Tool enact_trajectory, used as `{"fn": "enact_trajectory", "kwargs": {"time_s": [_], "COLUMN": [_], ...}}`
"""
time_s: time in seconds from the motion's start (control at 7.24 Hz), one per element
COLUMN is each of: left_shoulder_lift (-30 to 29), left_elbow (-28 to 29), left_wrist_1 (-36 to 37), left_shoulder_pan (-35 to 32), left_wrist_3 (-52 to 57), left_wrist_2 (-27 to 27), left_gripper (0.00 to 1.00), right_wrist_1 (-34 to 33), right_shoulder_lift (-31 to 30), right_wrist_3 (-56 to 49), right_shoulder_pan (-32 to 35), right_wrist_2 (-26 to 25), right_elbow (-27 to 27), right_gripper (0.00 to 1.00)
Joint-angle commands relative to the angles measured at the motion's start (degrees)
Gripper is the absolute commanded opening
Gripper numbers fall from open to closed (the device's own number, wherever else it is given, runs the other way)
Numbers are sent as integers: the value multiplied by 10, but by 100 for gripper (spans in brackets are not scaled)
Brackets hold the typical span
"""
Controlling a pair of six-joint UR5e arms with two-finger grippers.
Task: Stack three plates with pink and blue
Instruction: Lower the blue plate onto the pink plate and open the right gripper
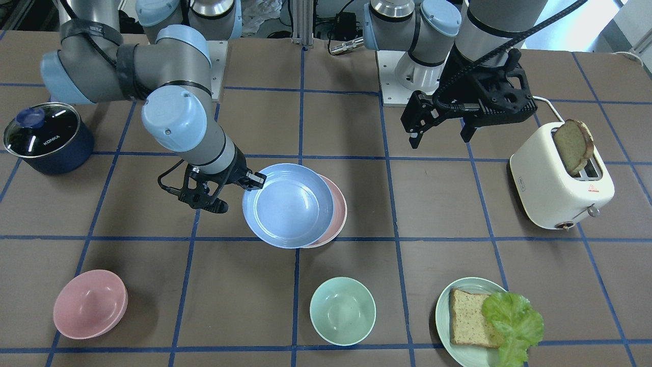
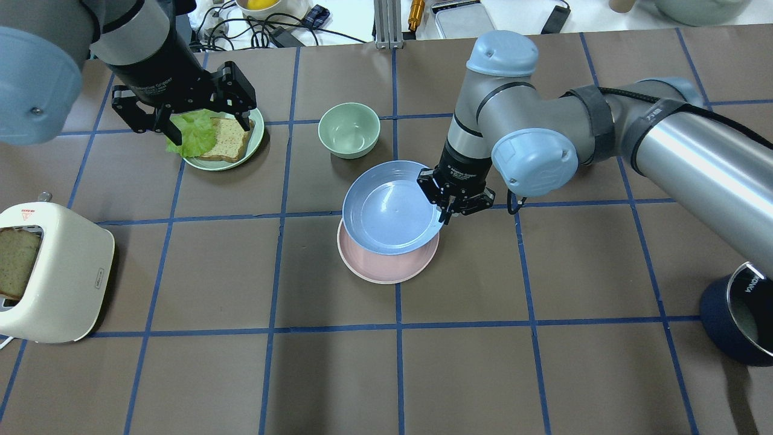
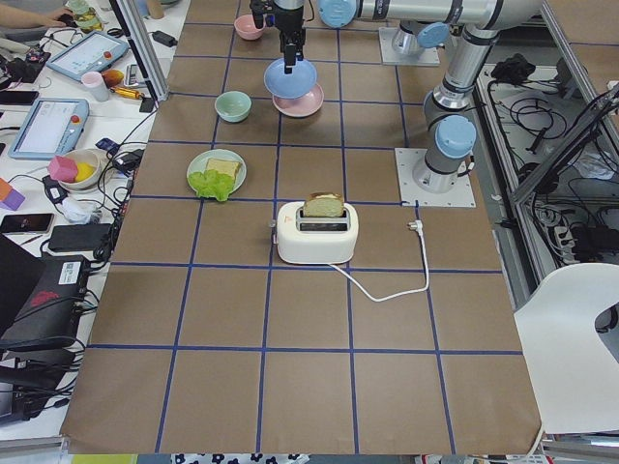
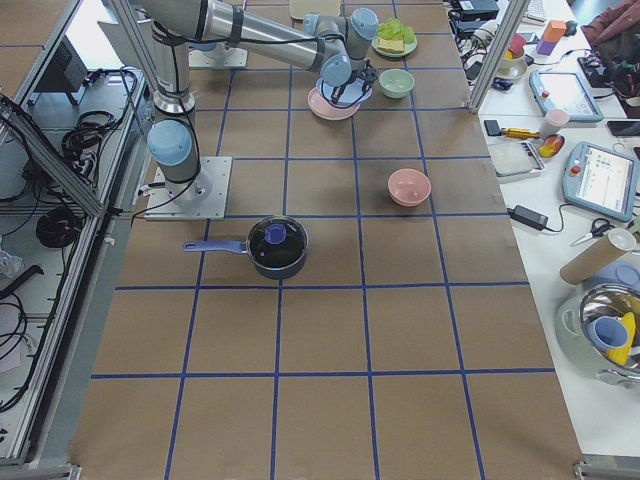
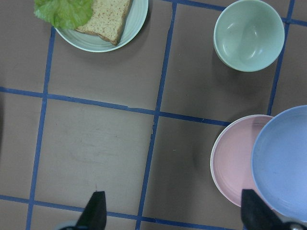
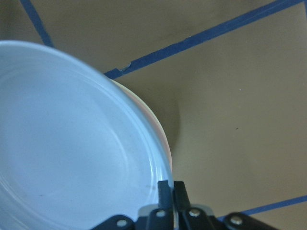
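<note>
Firmly clamped on the rim of the blue plate [image 2: 389, 208], the right pincer [image 2: 447, 215] has one finger inside the rim and one outside. It grips the plate's right edge, near the middle of the overhead view. The blue plate covers most of the pink plate [image 2: 386, 270] and sits shifted toward the top of that frame, so a pink crescent shows below it. Whether the two plates touch cannot be told. The left pincer [image 1: 440, 136] hangs with its fingers spread wide and nothing between them, in the upper right of the front-facing view, above the counter [image 2: 543, 362] and left of the toaster [image 1: 560, 188]. A mint bowl [image 2: 349, 130] stands just above the plates in the overhead view.
</note>
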Motion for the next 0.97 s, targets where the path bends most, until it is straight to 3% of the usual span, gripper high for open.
{"fn": "enact_trajectory", "kwargs": {"time_s": [0.0,0.14,0.83], "left_shoulder_lift": [0,0,0], "left_elbow": [0,0,0], "left_wrist_1": [0,0,-1], "left_shoulder_pan": [0,0,0], "left_wrist_3": [0,0,0], "left_wrist_2": [0,0,0], "left_gripper": [100,100,100], "right_wrist_1": [-59,-90,-92], "right_shoulder_lift": [7,8,13], "right_wrist_3": [18,19,33], "right_shoulder_pan": [13,13,20], "right_wrist_2": [0,-1,0], "right_elbow": [35,49,49], "right_gripper": [0,0,0]}}
